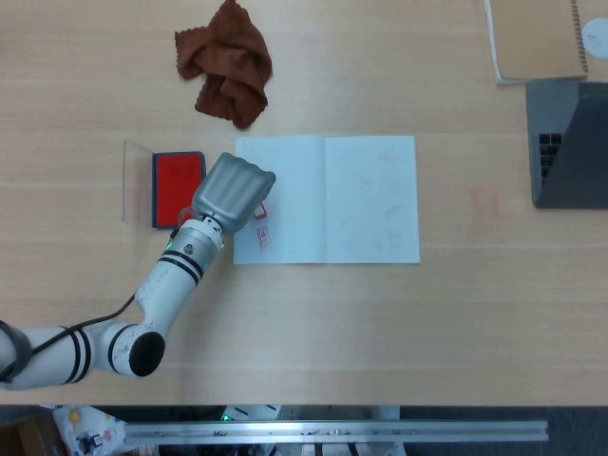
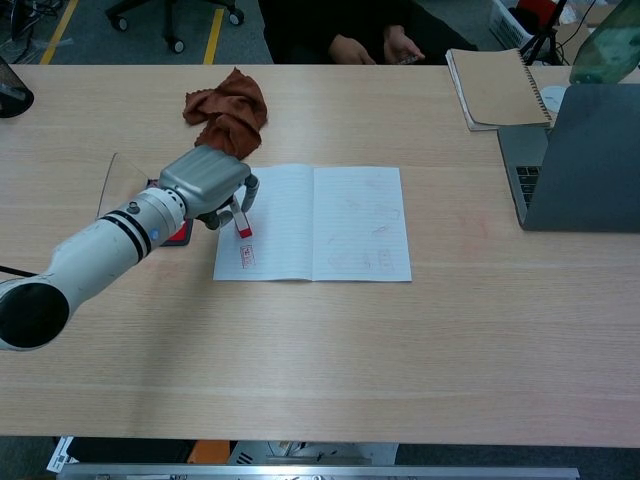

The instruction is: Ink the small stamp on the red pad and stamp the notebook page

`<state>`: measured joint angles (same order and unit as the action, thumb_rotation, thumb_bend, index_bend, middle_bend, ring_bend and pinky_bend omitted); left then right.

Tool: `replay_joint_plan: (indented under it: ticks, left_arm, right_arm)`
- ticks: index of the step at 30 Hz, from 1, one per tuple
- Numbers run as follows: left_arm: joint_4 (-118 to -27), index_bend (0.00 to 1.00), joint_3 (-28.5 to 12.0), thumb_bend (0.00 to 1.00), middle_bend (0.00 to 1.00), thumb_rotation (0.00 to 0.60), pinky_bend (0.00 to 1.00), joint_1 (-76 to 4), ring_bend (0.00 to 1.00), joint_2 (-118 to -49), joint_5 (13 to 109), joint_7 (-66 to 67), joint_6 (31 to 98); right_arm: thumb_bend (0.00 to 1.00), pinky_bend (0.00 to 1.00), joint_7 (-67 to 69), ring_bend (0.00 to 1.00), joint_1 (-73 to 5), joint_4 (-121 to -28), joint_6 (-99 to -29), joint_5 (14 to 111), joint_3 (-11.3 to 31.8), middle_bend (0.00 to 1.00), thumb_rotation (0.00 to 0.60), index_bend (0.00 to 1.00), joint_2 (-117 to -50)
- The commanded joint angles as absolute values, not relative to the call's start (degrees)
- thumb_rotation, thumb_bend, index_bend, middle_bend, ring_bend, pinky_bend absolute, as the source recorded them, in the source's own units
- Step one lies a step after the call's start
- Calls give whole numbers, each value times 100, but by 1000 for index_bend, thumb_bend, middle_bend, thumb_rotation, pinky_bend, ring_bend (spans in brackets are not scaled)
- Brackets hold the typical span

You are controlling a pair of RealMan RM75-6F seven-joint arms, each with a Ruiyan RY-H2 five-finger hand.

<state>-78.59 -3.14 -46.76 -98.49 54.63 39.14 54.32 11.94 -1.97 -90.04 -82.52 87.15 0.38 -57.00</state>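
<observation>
Crumpled brown cloth [image 1: 226, 63] far left; laptop [image 2: 578, 158], spiral notebook [image 2: 497, 88] right.

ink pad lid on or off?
Off. The red pad shows bare red ink in the head view; a clear lid lies beside it, away from the notebook.
</observation>
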Motion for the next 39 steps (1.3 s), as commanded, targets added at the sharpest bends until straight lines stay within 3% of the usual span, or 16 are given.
replay_joint_plan:
  ticks: [1,31,39]
  left_arm:
    - [-7788,578,-281,394,978,600,1000,-4649,1000,-9889,5509,3873,5414]
    - [-7643,577,-301,394,977,600,1000,-4635,1000,-10018,5351,4115,5294]
    - [-8366,576,-360,393,977,600,1000,-4597,1000,-9571,5518,4155,5560]
  right_arm:
    - [349,347,1197,278,-194,-9001,-8251,8708,38,465,600,513,-5698]
    - [348,347,1234,278,-163,-8949,-8262,8687,43,465,600,513,-5720]
    - [348,347,1268,278,-172,-8942,-8283,8717,57,465,600,513,-5730]
